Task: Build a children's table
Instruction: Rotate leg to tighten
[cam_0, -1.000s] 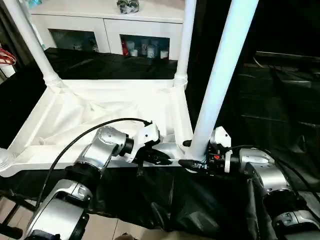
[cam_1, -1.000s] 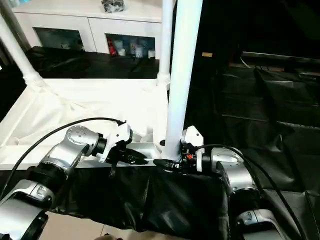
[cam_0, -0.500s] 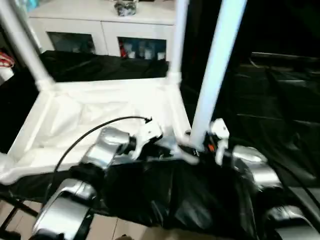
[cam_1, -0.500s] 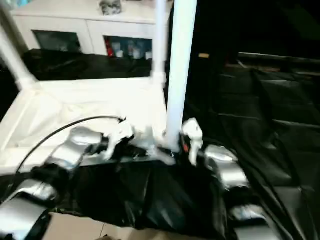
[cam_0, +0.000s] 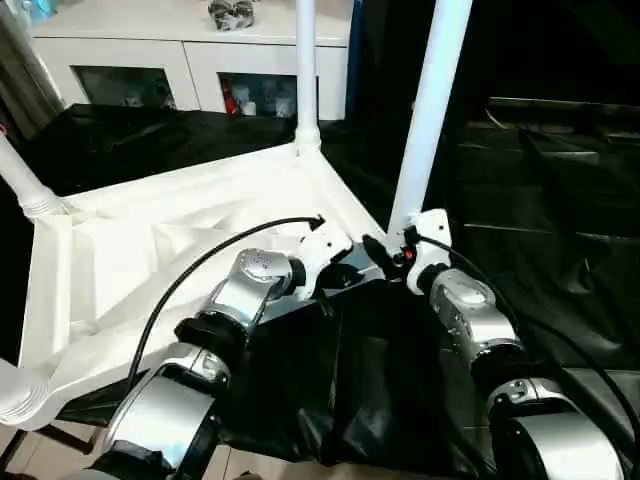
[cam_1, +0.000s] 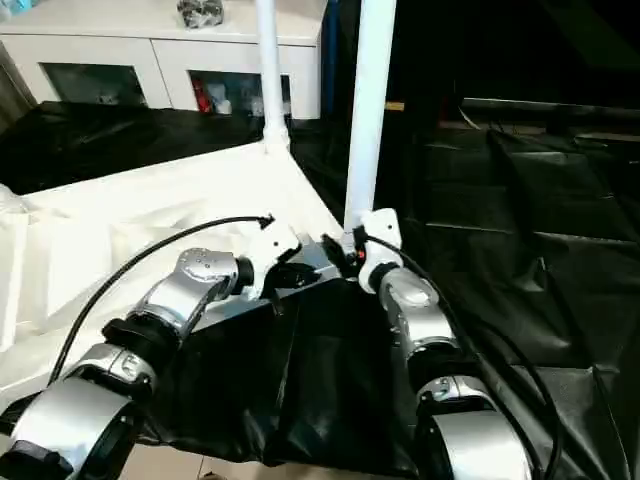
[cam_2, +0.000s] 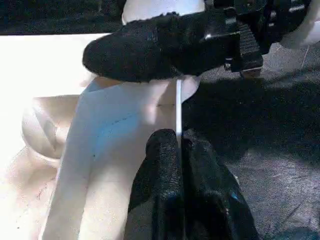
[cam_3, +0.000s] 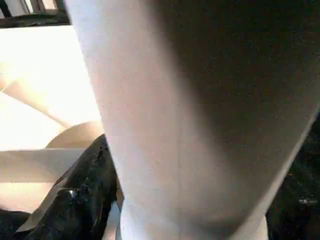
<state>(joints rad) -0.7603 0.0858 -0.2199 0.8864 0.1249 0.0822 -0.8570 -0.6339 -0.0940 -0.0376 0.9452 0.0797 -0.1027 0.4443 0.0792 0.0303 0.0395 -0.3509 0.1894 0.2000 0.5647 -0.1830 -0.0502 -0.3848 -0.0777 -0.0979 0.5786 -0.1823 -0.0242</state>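
The children's table (cam_0: 180, 240) lies upside down on black sheeting (cam_0: 370, 370) in front of me, its ribbed underside facing up and its legs pointing at the ceiling. I can count 4 legs: 1 at the far corner (cam_0: 305, 70), 1 at the near right corner (cam_0: 428, 110), 1 at the left corner (cam_0: 22, 180), and 1 at the near left corner (cam_0: 18, 392), low at the edge of the head views.

My left gripper (cam_2: 179, 145) sits at the near edge of the tabletop, right beside that near right corner. Its 2 black fingers are pressed together on a thin white rim of the table, which stands up between the fingertips (cam_2: 162, 150) in the left wrist view.

My right gripper (cam_0: 385, 255) is at the foot of the near right leg, where it enters the round corner socket. Its fingers are spread wide around the base of the leg. One of them (cam_2: 150, 50) crosses just beyond my left fingertips. Whether they actually press on the leg I cannot tell.

Both grippers meet at this 1 corner, almost touching. Behind the table stands a white cabinet (cam_0: 200, 60) with glass doors.
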